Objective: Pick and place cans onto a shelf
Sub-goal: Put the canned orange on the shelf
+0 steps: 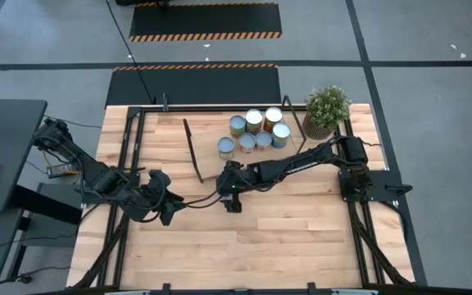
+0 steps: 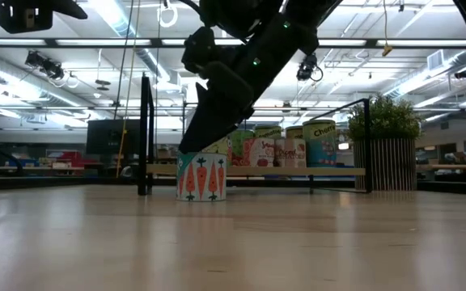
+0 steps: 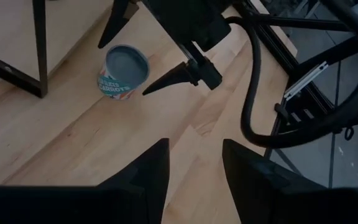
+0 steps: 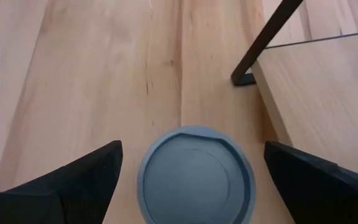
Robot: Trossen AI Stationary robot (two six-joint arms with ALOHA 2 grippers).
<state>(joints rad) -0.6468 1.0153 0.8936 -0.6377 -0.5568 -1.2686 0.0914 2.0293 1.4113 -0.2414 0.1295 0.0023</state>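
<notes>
Carrot can [image 4: 196,175] between spread right fingers [image 4: 73,174]

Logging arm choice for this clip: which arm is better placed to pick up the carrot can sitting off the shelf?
Right. Its end effector hangs open directly above the carrot can, one finger on either side. The left end effector is open too, but stands off to the side, farther from the shelf.

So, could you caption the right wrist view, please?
Open right gripper straddles a blue-lidded can beside the shelf.

two dark jointed arms, black cables, tapered black pincer fingers [image 3: 151,171].
</notes>
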